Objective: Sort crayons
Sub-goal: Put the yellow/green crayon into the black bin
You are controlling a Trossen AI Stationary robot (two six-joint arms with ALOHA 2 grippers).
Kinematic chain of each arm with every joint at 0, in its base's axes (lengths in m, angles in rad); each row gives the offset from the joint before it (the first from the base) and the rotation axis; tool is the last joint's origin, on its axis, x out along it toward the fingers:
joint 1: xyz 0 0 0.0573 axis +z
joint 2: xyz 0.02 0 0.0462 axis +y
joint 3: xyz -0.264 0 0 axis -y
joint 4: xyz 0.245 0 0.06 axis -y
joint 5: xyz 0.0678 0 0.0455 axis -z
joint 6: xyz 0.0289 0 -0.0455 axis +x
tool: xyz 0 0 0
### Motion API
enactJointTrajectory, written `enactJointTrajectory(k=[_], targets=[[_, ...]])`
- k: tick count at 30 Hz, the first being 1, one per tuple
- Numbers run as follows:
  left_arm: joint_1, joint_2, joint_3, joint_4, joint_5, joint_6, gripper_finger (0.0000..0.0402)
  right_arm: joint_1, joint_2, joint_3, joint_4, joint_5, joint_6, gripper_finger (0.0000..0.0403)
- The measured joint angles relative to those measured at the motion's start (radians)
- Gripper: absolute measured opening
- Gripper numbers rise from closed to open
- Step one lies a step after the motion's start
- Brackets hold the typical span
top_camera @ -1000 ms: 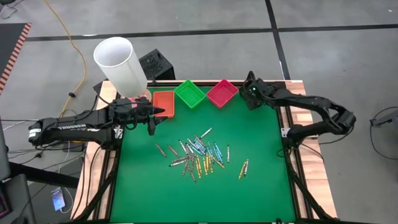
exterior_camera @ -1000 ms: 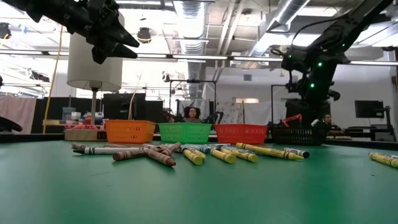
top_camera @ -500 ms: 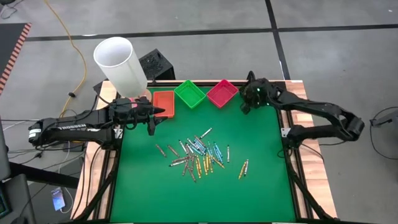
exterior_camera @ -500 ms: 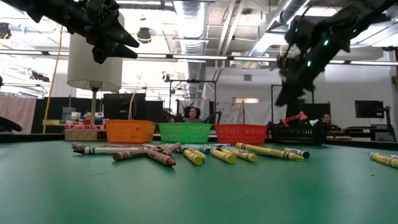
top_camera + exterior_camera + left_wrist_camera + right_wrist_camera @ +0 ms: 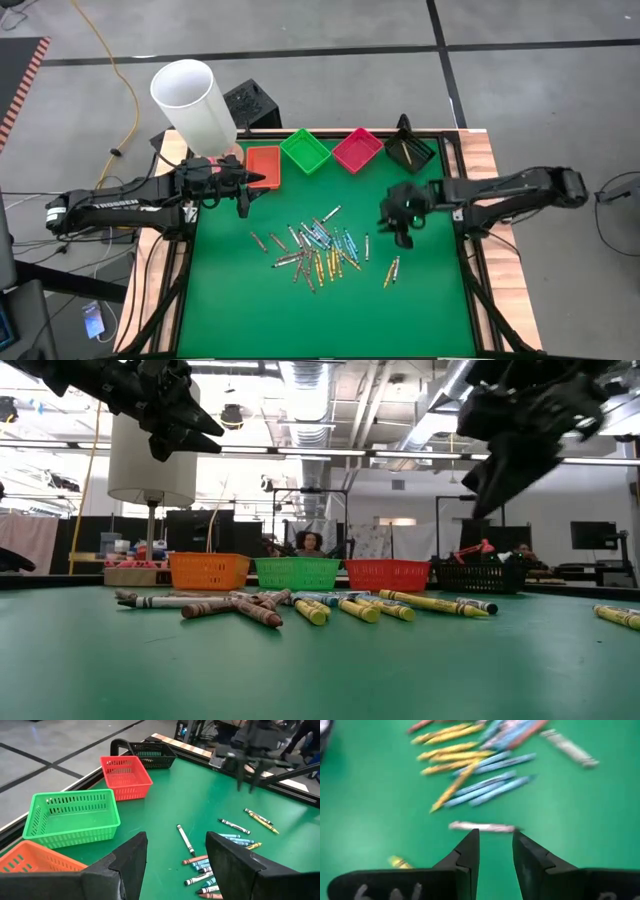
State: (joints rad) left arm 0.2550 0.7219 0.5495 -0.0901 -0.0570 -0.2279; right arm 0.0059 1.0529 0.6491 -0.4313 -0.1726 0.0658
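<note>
Thin crayons point(image 5: 318, 247), yellow, blue, orange-red and grey, some two dozen, lie scattered mid-table, one yellow and one grey apart. Four small trays line the far edge: orange point(image 5: 263, 166), green point(image 5: 306, 150), pink point(image 5: 357, 149), black point(image 5: 409, 150). The right gripper point(image 5: 402, 225) hovers beside the pile, fingers slightly parted, empty. The left gripper point(image 5: 243, 195) hangs by the orange tray, open, empty.

Robotics lab or workshop, exposed ceiling ducts point(image 5: 310, 385), concrete floor point(image 5: 330, 25) with taped lines, equipment racks behind.
</note>
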Motion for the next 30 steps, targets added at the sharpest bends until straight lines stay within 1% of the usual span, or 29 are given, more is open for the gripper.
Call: enactJointTrajectory(k=[4, 7, 14, 18, 23, 30], targets=[[0.000, 0.000, 0.000, 0.002, 0.000, 0.000, 0.0192, 0.128, 0.050, 0.000, 0.001, 0.055, 0.014, 0.0112], [0.000, 0.000, 0.000, 0.006, -0.003, 0.002, 0.0192, 0.197, 0.079, 0.000, 0.001, 0.100, 0.012, 0.0112], [0.000, 0.000, 0.000, 0.015, -0.009, 0.029, 0.0192, 0.314, 0.113, 0.000, 0.000, 0.127, -0.041, 0.0112], [0.000, 0.000, 0.000, 0.028, -0.022, 0.046, 0.0192, 0.375, 0.122, 0.000, -0.001, 0.180, -0.116, 0.0115], [0.000, 0.000, 0.000, 0.033, -0.023, 0.044, 0.0192, 0.421, 0.140, 0.000, 0.000, 0.185, -0.227, 0.0137], [-0.001, 0.000, 0.000, 0.019, -0.018, 0.023, 0.0192, 0.425, 0.169, 0.000, 0.018, 0.202, -0.277, 0.0174]])
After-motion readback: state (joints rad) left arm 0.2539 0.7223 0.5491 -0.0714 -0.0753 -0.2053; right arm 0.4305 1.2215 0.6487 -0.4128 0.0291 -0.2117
